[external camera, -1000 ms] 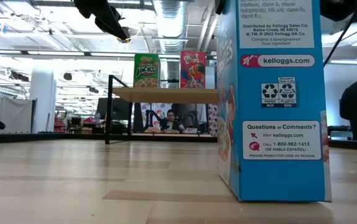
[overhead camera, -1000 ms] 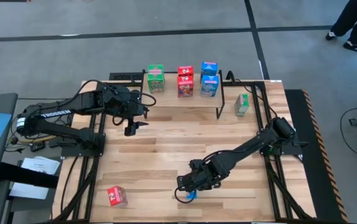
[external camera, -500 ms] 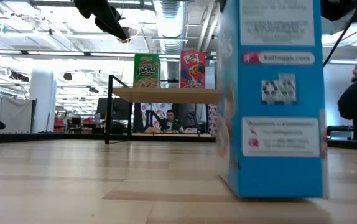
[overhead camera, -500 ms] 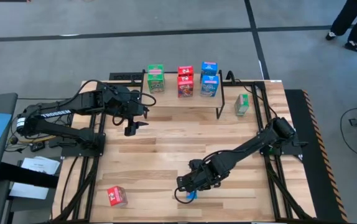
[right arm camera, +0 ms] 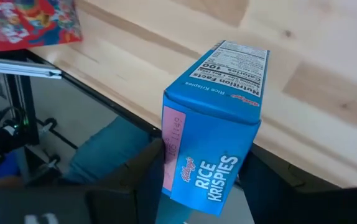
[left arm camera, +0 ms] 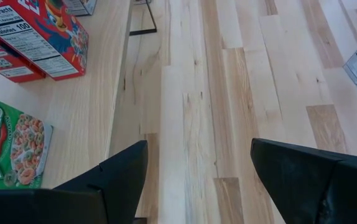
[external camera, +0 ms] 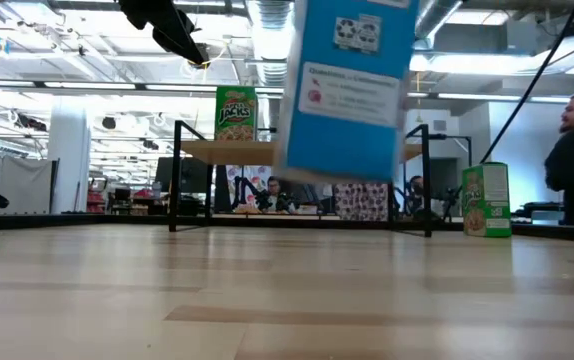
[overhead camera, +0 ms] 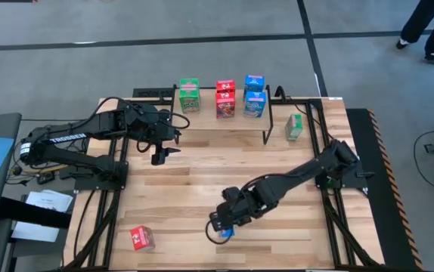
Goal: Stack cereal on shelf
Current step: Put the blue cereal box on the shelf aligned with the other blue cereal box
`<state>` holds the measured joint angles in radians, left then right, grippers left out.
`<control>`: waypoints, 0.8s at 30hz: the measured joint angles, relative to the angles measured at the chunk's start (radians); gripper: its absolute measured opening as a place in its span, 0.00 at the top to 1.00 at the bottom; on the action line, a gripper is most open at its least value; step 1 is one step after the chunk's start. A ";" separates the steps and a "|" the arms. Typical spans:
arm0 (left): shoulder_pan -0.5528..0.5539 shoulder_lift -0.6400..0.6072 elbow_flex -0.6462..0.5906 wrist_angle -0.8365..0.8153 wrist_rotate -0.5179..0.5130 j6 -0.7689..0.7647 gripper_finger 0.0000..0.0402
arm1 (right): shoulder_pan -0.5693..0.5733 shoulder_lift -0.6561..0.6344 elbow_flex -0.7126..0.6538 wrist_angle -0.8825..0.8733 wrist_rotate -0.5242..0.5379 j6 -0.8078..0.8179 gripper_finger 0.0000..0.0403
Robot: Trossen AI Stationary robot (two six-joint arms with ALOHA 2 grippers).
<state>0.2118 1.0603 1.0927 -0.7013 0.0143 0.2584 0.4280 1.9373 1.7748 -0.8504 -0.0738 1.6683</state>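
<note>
At six o'clock on the table (overhead camera: 202, 174), a blue box (external camera: 347, 95) is held aloft, clamped by the right gripper (overhead camera: 223, 227); the left gripper (overhead camera: 159, 156) is parked open at ten o'clock.

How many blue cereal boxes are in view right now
3: two blue boxes at the right end of the shelf, and one blue box lifted off the table in the right gripper. None seem hidden.
</note>
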 joint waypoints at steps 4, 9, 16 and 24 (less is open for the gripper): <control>0.000 0.000 0.000 0.000 0.000 0.000 0.32 | -0.038 0.000 0.065 -0.087 -0.001 -0.099 0.48; 0.000 0.000 0.000 0.001 0.000 0.000 0.32 | -0.098 0.000 0.163 -0.211 -0.003 -0.265 0.48; 0.000 0.000 0.000 0.001 0.000 0.000 0.32 | -0.208 0.000 0.317 -0.337 -0.051 -0.597 0.48; 0.000 0.000 0.000 0.002 0.000 0.000 0.32 | -0.380 0.000 0.480 -0.585 -0.084 -0.923 0.48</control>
<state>0.2115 1.0603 1.0927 -0.6991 0.0143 0.2584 0.0481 1.9369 2.2544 -1.4359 -0.1581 0.7449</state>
